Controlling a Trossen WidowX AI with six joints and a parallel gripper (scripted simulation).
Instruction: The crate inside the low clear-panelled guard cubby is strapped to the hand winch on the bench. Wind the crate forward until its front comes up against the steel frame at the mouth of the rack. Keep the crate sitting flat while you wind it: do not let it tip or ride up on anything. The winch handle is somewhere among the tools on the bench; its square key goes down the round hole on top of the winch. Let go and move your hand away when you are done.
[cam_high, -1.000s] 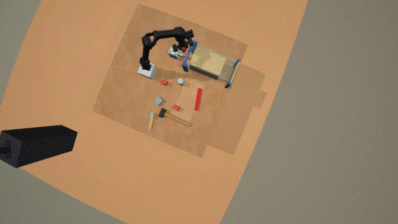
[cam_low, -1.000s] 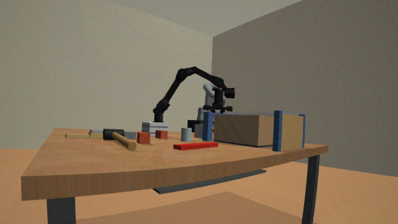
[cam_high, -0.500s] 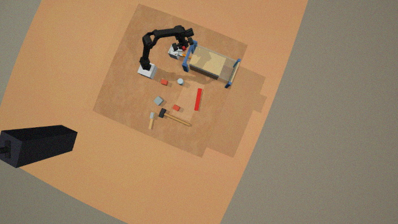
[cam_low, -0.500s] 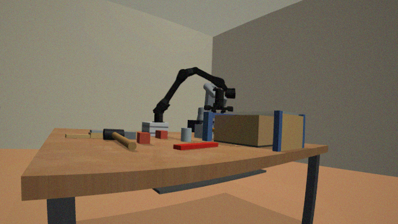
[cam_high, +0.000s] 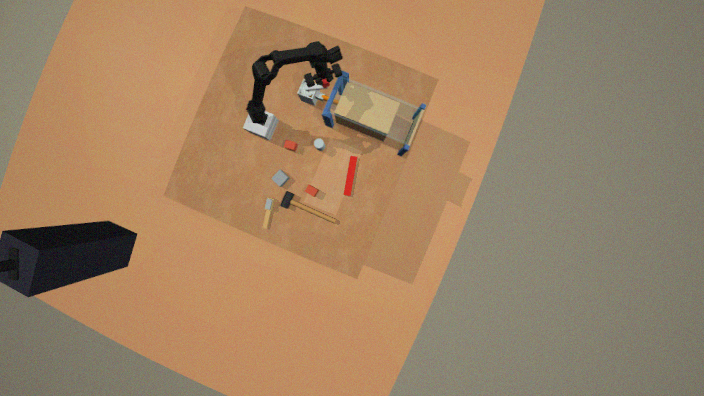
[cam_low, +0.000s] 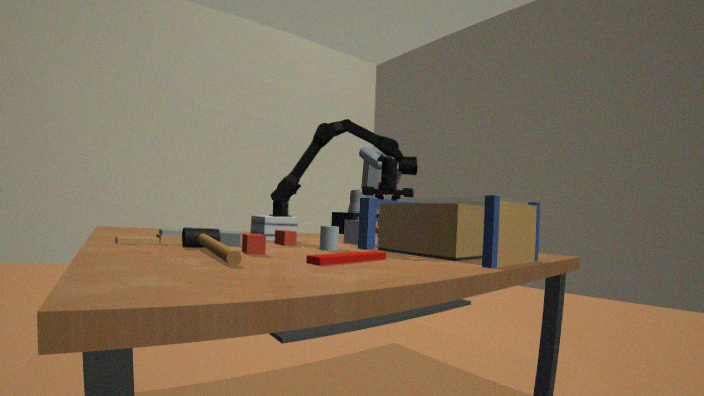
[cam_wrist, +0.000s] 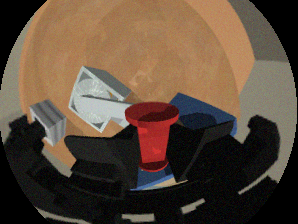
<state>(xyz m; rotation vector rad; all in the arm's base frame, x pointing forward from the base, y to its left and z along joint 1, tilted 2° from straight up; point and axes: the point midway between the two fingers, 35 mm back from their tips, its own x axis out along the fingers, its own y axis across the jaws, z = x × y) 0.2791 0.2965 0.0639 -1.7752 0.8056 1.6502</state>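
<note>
My gripper (cam_high: 325, 82) (cam_low: 388, 198) (cam_wrist: 148, 119) is shut on the red knob of the winch handle. The handle's pale arm (cam_wrist: 106, 107) reaches from the knob over the top of the grey winch (cam_high: 308, 95) (cam_low: 353, 232) (cam_wrist: 111, 80); its key end is hidden. An orange strap (cam_high: 329, 99) runs from the winch toward the crate. The tan crate (cam_high: 367, 107) (cam_low: 420, 230) sits flat inside the clear-panelled cubby, its front end very close to the blue frame (cam_high: 324, 119) (cam_low: 367, 225) (cam_wrist: 212, 106) at the mouth. I cannot tell whether they touch.
A pale blue cylinder (cam_high: 319, 144) (cam_low: 329, 238), two red blocks (cam_high: 290, 145) (cam_high: 311, 190), a grey block (cam_high: 280, 178) and a red bar (cam_high: 350, 176) (cam_low: 346, 257) lie on the bench. A mallet (cam_high: 287, 200) and a smaller hammer (cam_high: 268, 212) lie farther off.
</note>
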